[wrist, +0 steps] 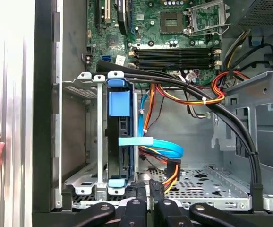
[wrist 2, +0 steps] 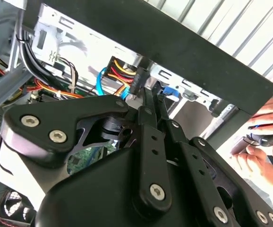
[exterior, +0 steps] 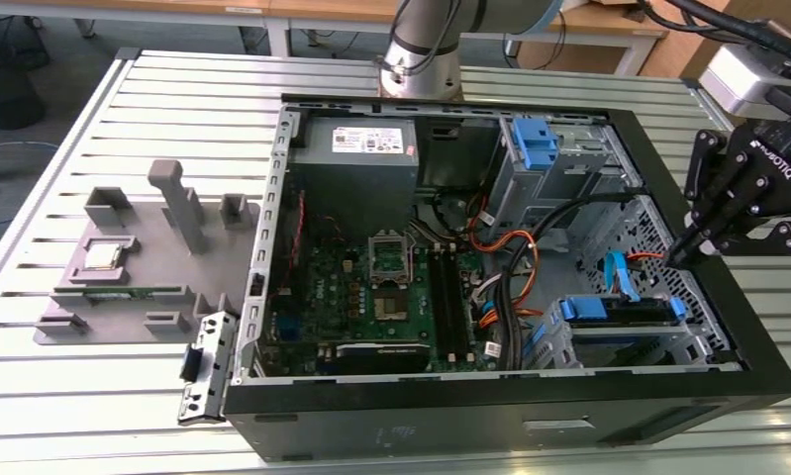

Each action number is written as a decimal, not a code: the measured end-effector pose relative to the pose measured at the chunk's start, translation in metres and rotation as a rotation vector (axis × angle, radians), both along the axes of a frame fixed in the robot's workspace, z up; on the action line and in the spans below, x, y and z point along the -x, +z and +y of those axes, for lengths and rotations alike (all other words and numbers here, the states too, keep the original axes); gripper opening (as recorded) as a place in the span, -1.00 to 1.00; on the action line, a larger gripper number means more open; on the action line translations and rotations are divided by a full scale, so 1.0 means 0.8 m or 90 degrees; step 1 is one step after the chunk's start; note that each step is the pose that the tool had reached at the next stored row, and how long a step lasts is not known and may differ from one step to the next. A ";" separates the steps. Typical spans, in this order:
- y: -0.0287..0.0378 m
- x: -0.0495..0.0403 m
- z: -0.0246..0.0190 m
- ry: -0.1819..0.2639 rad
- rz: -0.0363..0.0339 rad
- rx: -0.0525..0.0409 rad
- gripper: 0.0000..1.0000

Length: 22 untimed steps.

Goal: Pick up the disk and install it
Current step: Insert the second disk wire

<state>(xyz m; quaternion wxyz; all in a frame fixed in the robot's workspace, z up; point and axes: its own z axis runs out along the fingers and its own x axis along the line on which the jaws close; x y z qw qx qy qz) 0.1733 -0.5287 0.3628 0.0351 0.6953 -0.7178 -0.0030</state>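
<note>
Bright, even light across the slatted bench (exterior: 131,89) in the exterior view, pale sheen running along the metal ribs, while the open computer case (exterior: 501,406) sits darker inside with soft shadows under its walls. In the second wrist view the gripper (wrist 2: 148,101) looms close, black and slightly soft, daylight glaring white behind it. The first wrist view is crisp on the motherboard (wrist: 174,28).
</note>
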 end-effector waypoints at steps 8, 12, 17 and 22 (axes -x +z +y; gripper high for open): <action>-0.0119 0.000 0.0039 0.000 0.0000 -0.0001 -0.64; -0.0127 0.000 0.0049 0.000 0.0000 0.0004 -0.64; -0.0129 0.000 0.0064 0.000 0.0000 0.0003 -0.64; -0.0128 0.000 0.0066 0.000 0.0000 0.0003 -0.64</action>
